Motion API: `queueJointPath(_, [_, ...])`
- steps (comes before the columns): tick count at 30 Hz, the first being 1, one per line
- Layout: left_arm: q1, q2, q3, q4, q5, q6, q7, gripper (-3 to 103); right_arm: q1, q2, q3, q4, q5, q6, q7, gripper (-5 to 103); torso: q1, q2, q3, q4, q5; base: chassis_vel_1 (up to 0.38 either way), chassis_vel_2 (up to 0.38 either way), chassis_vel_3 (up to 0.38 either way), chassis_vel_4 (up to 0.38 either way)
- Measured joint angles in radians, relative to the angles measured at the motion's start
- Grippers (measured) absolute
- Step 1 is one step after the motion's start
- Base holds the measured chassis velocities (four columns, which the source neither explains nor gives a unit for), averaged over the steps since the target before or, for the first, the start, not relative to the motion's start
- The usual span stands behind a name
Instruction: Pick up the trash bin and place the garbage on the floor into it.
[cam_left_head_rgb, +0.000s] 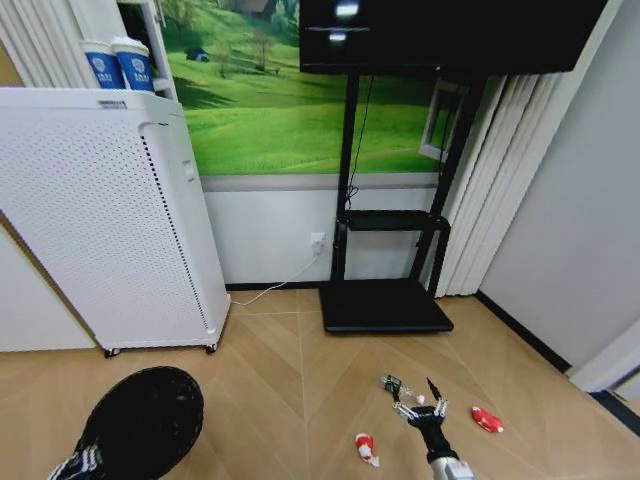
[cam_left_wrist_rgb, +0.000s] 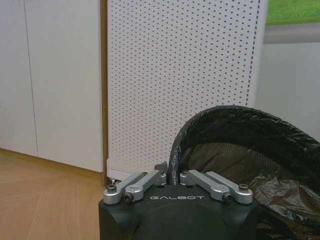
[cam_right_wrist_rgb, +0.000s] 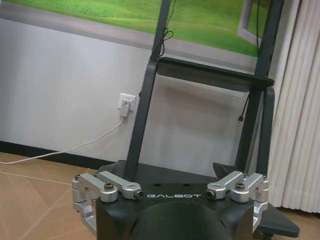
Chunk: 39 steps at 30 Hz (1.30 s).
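Our left gripper (cam_left_wrist_rgb: 172, 176) clamps the trash bin (cam_left_head_rgb: 143, 420) by its rim. Right of the bin, our right gripper (cam_left_head_rgb: 422, 395) hangs spread wide among three garbage scraps (cam_left_head_rgb: 487, 419).

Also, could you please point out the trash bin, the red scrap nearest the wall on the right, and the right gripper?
trash bin (cam_left_head_rgb: 140, 420): head view, dark inside of its mouth.
red scrap (cam_left_head_rgb: 487, 419): head view, middle of the scrap.
right gripper (cam_left_head_rgb: 421, 400): head view, midway between its open fingertips.
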Motion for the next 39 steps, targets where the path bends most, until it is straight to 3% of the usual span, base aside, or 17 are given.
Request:
queueJointPath(17, [0.000, -0.004, -0.005, -0.010, -0.004, -0.023, 0.021, 6, 0.001, 0.002, -0.006, -0.044, 0.011, 0.032, -0.003, 100, 0.000, 0.000, 0.000, -0.0001, 0.0004, 0.264, 0.323, -0.264, -0.326])
queueJointPath(22, [-0.011, 0.017, 0.013, -0.035, -0.103, 0.011, 0.068, 6, 0.032, -0.004, 0.004, -0.103, 0.006, 0.020, -0.015, 100, 0.000, 0.000, 0.000, -0.0001, -0.0003, 0.293, 0.316, -0.273, -0.355])
queueJointPath(25, [-0.022, 0.025, 0.042, -0.083, -0.255, 0.085, 0.082, 6, 0.037, -0.011, 0.016, -0.156, 0.004, 0.005, -0.016, 100, 0.000, 0.000, 0.000, -0.0003, 0.0001, 0.169, 0.099, -0.112, -0.138])
queueJointPath(28, [-0.031, 0.025, 0.054, -0.100, -0.312, 0.124, 0.079, 6, 0.035, -0.014, 0.028, -0.189, 0.002, 0.015, -0.011, 100, 0.000, 0.000, 0.000, 0.0004, 0.0003, 0.062, 0.025, 0.032, -0.064])
queueJointPath(33, [-0.040, 0.024, 0.061, -0.103, -0.325, 0.140, 0.077, 6, 0.018, -0.015, 0.069, -0.242, 0.007, 0.034, 0.021, 100, 0.000, 0.000, 0.000, -0.0006, 0.0002, -0.053, -0.027, 0.034, 0.035])
queueJointPath(39, [-0.048, 0.024, 0.060, -0.088, -0.318, 0.140, 0.072, 6, 0.011, -0.016, 0.139, -0.308, 0.021, 0.069, 0.044, 100, 0.000, 0.000, 0.000, 0.0003, 0.0000, -0.026, -0.022, 0.014, 0.013])
